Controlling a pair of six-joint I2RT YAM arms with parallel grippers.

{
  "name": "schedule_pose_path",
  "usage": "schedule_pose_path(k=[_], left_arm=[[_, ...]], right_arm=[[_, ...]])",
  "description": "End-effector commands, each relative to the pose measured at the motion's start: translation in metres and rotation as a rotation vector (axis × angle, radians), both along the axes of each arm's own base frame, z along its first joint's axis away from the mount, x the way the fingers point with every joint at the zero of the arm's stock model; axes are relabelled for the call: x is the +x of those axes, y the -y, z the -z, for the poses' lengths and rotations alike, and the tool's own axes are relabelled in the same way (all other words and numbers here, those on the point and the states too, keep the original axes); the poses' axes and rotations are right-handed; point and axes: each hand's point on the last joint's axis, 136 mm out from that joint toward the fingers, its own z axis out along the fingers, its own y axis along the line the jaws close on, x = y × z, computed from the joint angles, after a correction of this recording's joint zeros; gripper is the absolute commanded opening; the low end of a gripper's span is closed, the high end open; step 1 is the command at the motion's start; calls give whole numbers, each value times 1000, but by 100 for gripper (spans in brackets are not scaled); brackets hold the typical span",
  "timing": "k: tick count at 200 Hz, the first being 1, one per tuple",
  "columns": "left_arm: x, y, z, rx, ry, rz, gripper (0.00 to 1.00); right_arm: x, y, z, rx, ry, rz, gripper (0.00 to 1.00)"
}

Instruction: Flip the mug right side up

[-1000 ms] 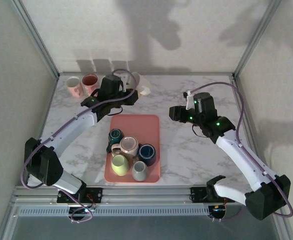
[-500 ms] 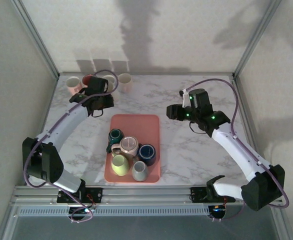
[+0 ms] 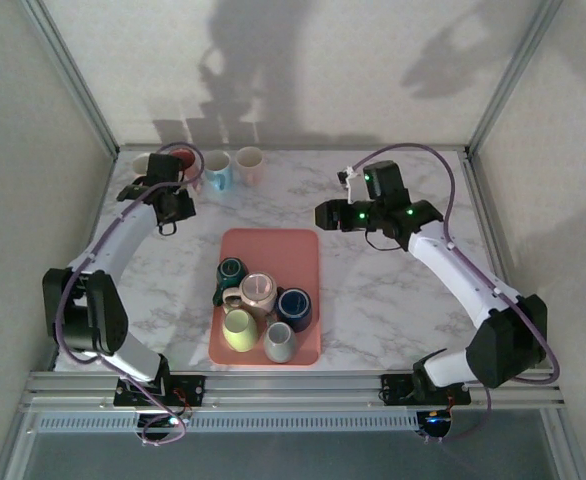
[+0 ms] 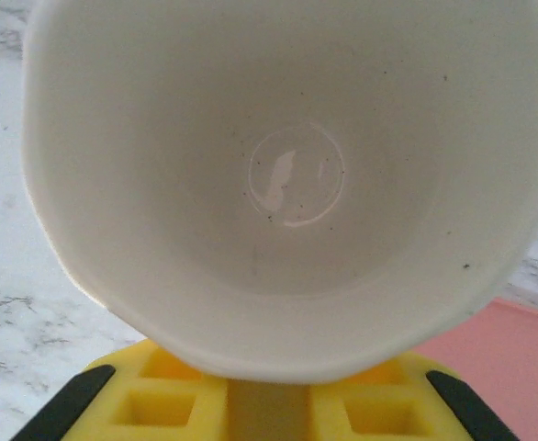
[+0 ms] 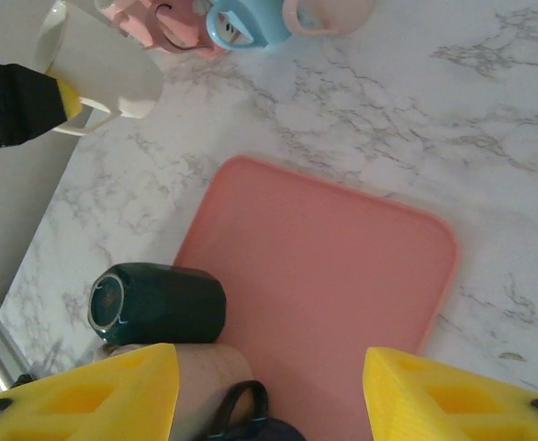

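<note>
Left side: my left gripper (image 4: 269, 409) is clamping, nearly closed, on the wall of the white mug (image 4: 287, 175). The mug's open mouth is facing my wrist camera and its glazed bottom is showing inside. Seen from above, this gripper (image 3: 170, 207) is hanging over the far left part of the marble table (image 3: 393, 290), just in front of a row of mugs along the back edge, among them a red mug (image 3: 180, 158), a light blue mug (image 3: 217, 172) and a beige mug (image 3: 250, 162). I cannot tell whether the white mug is touching the table.

Right side: my right gripper (image 5: 264, 395) is hovering over the pink tray (image 5: 342, 276) with its jaws standing apart and nothing between them. On the tray's left side a dark green mug (image 5: 159, 317) is lying on its side, crowded by a navy mug (image 3: 295, 305), a yellow-green mug (image 3: 239, 328) and a grey mug (image 3: 279, 343)
</note>
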Motion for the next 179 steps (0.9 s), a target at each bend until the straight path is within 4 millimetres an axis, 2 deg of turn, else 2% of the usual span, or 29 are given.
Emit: schedule_pose_path(k=[1,40,63,154,179], left_arm=[[6,-23,-2,75,10,-39,0],[8,-46,18,95,-31,-99,0],[13,-53,26,89,-32,-119,0],[18,-67,49,141,-55,-161,0],[19,-67,52,135,-44,-167,6]], right_arm=[[1,-8,-9,29,-15,-27,56],[6,-13,-3,28,-33,-39,56],[10,-16,-1,27,-42,-48,56],[20,-24,7,19,-57,-67,56],[21,-25,6,21,-57,-68,56]])
